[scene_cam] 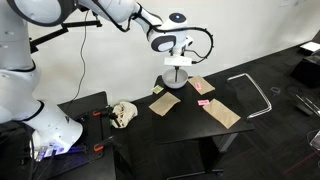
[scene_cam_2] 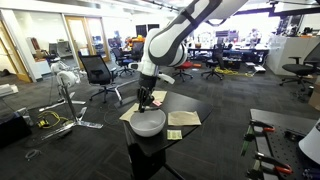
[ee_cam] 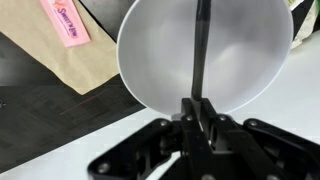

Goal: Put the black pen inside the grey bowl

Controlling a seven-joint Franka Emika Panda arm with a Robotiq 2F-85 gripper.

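Observation:
My gripper [ee_cam: 197, 108] is shut on the black pen [ee_cam: 201, 50], which sticks straight out from the fingers over the pale inside of the grey bowl [ee_cam: 160, 55]. In both exterior views the gripper [scene_cam: 178, 62] [scene_cam_2: 146, 98] hangs just above the bowl [scene_cam: 175, 81] [scene_cam_2: 148, 123] on the dark table. The pen shows as a thin dark stick in the exterior views. I cannot tell if its tip touches the bowl.
Tan paper pieces [scene_cam: 164, 103] [scene_cam: 220, 112] [scene_cam_2: 184, 118] lie around the bowl, one right beside it [ee_cam: 60, 60]. A small pink object [ee_cam: 64, 21] [scene_cam: 204, 102] lies on paper. A bent silver tube [scene_cam: 257, 95] and a lumpy beige object [scene_cam: 123, 113] sit beside the table.

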